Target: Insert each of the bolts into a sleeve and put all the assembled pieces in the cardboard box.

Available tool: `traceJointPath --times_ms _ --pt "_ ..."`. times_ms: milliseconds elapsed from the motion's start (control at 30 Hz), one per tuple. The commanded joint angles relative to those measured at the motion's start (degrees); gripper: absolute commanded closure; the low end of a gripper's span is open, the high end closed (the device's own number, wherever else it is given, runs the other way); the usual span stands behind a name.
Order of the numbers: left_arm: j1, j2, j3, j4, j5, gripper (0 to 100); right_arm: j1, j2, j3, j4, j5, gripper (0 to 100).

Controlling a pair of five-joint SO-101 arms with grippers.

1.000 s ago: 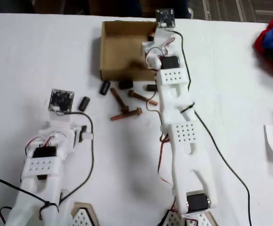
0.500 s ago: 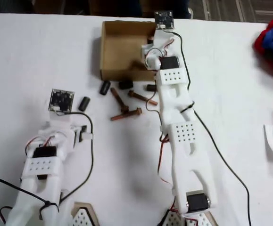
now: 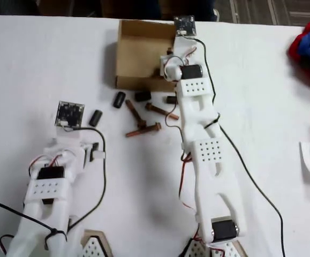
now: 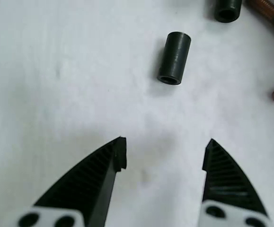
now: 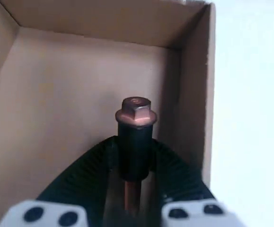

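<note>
Copper bolt [image 5: 136, 112] in its sleeve [image 5: 135, 158] sat gripped by the right end effector [image 5: 134, 143] over the cardboard box [image 5: 56, 94]. Dropped tilted, they might separate.

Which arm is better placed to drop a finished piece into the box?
Right. The right gripper is shut on a sleeved bolt over the cardboard box; the left gripper is open, empty, near a loose black sleeve.

Right arm [image 3: 197, 88] drew back slightly over the cardboard box [image 3: 138, 83].
</note>
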Motion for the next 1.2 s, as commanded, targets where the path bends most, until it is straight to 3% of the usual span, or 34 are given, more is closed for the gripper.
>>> traceJointPath --times_ms 0,233,433,867,1167 --pt "0.70 -1.14 -0.22 -1.14 -0.44 73 0.75 -1.63 -0.53 0.04 0.09 97.7" --pt "0.70 -1.14 -0.22 -1.14 -0.44 73 0.66 -2.77 -2.90 0.31 0.09 83.7" --pt "0.70 -1.14 -0.22 -1.14 -0.44 73 0.92 -7.08 -9.49 0.31 0.44 97.8" --pt "0.70 -1.14 -0.22 -1.14 -0.44 73 11.65 -1.01 -8.70 7.52 0.53 97.8" --pt "0.70 -1.32 -0.22 -1.14 -0.44 73 8.13 3.21 -9.05 13.58 0.53 97.8"
